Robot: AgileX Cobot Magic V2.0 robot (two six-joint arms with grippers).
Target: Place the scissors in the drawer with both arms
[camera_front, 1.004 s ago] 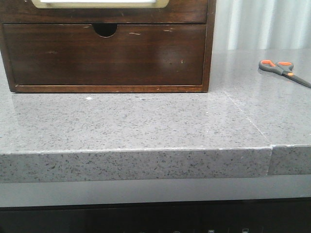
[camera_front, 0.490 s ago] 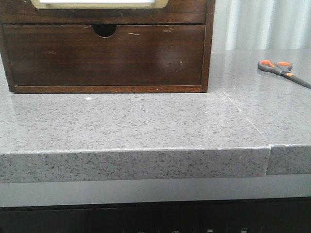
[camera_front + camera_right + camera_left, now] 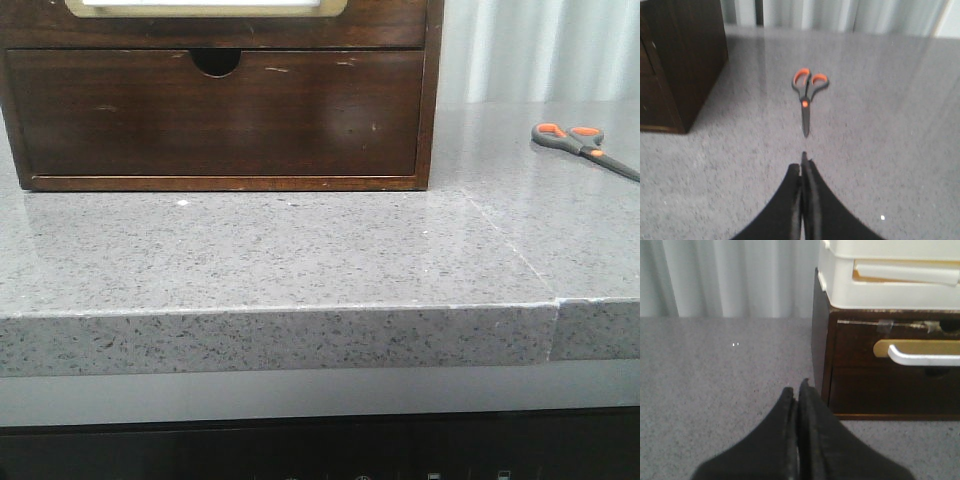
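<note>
Both fingers (image 3: 798,390) (image 3: 803,160) pressed together — scissors (image 3: 808,95) flat on speckled grey counter (image 3: 300,250).

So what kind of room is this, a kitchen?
Probably a mock-up desk or counter: a grey speckled stone countertop, a wooden drawer chest, scissors, and a pale curtain behind.

1. The scissors (image 3: 582,146) are seen with dark grey handles, orange-lined loops and dark blades.
2. The drawer (image 3: 900,347) is shown in dark brown, with a tan-rimmed white panel.
3. The counter (image 3: 300,260) is finished in speckled grey.
4. Both grippers (image 3: 798,390) (image 3: 803,161) are coloured black.
5. A white box (image 3: 890,275) is pictured.
</note>
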